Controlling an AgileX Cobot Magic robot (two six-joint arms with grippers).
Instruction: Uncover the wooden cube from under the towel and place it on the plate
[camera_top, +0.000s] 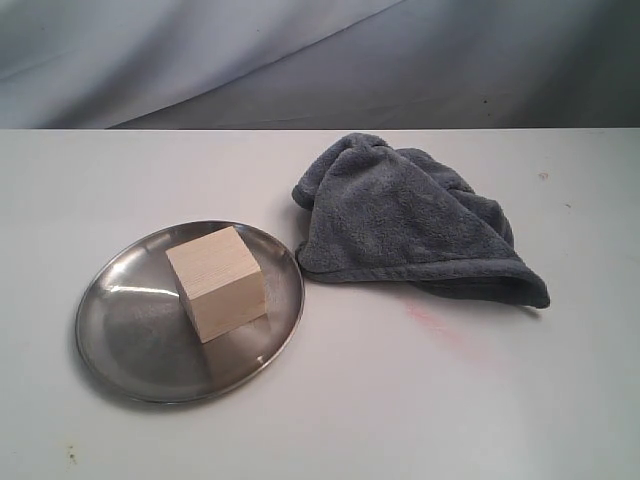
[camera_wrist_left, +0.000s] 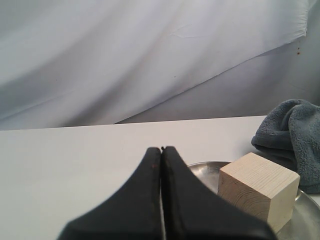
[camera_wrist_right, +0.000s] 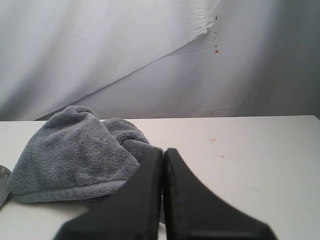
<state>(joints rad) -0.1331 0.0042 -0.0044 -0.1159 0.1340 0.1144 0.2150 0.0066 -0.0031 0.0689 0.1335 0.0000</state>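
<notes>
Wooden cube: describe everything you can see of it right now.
The wooden cube is a pale tan block with fine straight grain and sharp edges. It rests flat on the shiny metal plate, one vertical edge turned toward the exterior camera. Nothing else touches it; the crumpled towel lies apart, beside the plate.

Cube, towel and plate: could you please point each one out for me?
cube (camera_top: 212, 262), exterior view, on its top face.
towel (camera_top: 400, 215), exterior view, on its upper fold.
plate (camera_top: 125, 335), exterior view, on bare metal left of the cube.
</notes>
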